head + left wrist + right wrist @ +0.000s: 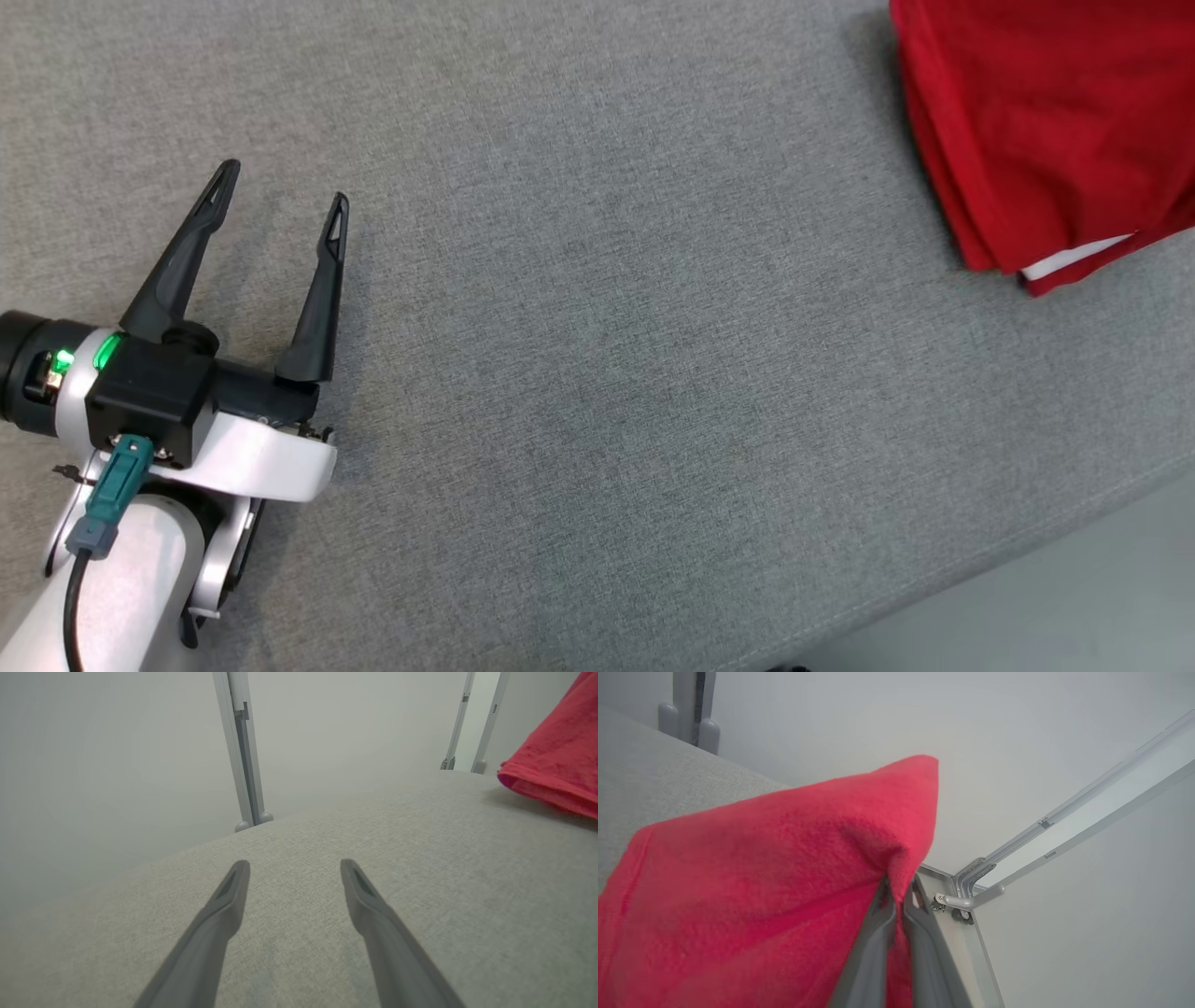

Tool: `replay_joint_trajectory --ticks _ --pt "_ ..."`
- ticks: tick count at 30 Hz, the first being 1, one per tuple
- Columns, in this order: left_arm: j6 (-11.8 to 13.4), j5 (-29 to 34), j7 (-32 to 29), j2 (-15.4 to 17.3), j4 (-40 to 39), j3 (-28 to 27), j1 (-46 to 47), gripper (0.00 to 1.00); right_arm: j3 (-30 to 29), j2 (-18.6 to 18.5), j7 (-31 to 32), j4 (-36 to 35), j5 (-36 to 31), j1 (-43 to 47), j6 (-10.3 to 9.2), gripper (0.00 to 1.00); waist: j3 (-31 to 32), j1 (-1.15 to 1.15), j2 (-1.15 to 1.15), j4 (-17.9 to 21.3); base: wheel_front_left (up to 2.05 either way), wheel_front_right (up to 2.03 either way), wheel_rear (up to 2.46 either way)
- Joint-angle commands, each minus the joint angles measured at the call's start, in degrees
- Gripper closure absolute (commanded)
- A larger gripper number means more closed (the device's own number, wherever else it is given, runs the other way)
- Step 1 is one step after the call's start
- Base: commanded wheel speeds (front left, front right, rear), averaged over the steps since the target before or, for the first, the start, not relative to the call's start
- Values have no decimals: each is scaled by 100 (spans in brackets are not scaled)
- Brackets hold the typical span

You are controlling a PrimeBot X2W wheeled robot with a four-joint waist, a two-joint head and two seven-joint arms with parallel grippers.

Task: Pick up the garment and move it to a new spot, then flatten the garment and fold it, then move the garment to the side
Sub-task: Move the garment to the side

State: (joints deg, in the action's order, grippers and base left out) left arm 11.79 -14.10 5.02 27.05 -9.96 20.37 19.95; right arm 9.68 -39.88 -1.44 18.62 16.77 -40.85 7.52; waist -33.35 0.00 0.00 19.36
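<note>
Right gripper (902,887): clamped on edge of red garment (761,858).
Left gripper (281,185): open, empty; garment well to its right.
Garment looks folded: likely step 3, move aside.
Next: lower onto grey surface (597,373), release.

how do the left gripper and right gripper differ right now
The left gripper has its jaws spread wide; the right gripper has its jaws shut. The left gripper holds nothing, while the right gripper pinches a fold of the red garment. The left gripper is over bare grey surface; the right gripper is at the garment. Both have two long dark fingers.
</note>
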Motion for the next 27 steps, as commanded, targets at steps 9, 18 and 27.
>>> replay_joint_trajectory --ticks 9,18,27 --pt "-96 92 -109 79 -109 86 326 0 -253 386 -707 2007 -268 -900 -5 0 -289 0 0 -87 0 0 0" --pt "-57 -5 89 -64 109 149 334 0 -720 887 -1234 3071 -193 -976 -5 0 -51 0 0 -262 0 0 0" --pt "86 -236 468 -364 475 162 4 0 -1734 1622 -1388 1934 -149 -46 -5 0 765 0 0 -556 0 0 0"
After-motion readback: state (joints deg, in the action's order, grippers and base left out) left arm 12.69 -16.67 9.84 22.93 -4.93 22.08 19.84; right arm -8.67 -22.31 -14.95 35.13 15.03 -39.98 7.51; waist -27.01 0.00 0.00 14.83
